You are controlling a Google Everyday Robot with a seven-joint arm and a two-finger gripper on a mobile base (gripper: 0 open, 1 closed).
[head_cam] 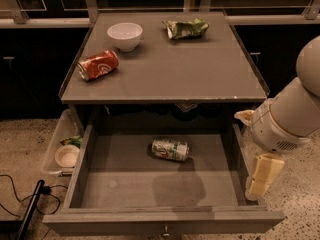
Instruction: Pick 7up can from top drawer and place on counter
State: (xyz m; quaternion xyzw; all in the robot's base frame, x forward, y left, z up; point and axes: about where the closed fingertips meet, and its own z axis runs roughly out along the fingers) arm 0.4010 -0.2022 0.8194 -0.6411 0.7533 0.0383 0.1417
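Camera view: the hand (261, 176) hangs low on the right, just above the right wall of the open top drawer (125, 189). Whether it is wide or narrow cannot be told. The 7up can (170, 149) lies on its side mid-drawer, well apart from the hand. On the table (190, 69) above are an orange-red can (98, 64), a white bowl (124, 35) and a green bag (186, 28).

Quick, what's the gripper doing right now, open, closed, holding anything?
Gripper: cannot tell whether open or closed; it hangs by the right wall of the drawer, apart from the 7up can lying on its side inside.
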